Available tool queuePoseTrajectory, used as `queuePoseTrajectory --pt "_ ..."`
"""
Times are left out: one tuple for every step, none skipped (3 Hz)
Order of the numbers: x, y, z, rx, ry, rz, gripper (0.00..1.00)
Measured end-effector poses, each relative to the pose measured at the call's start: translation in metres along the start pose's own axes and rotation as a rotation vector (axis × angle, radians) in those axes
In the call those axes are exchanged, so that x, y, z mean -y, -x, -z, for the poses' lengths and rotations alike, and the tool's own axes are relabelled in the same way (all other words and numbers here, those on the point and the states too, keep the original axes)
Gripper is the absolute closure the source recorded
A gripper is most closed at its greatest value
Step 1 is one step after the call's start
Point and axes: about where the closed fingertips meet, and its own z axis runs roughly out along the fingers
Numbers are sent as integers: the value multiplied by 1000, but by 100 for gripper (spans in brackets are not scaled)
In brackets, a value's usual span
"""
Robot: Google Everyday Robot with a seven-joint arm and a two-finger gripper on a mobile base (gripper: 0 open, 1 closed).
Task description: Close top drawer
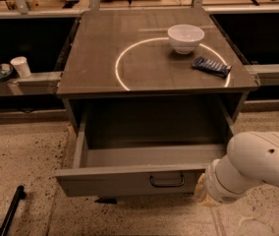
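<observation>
Dim, warm light — bright ring glares on tabletop; jaws dim, lower-right.

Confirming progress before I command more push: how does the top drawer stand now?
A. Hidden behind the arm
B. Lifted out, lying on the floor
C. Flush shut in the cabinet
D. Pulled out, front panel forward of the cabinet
D: the top drawer has its front panel well forward of the cabinet, with its inner floor showing. The gripper is at the panel's right end, just right of the handle.
</observation>
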Motion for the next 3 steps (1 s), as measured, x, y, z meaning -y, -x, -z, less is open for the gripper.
queuePoseTrajectory --pt "32 9 -7 5 -53 -8 100" --pt "34 10 -8 4 -62 -5 100" --pt "46 14 -11 2 -113 14 100"
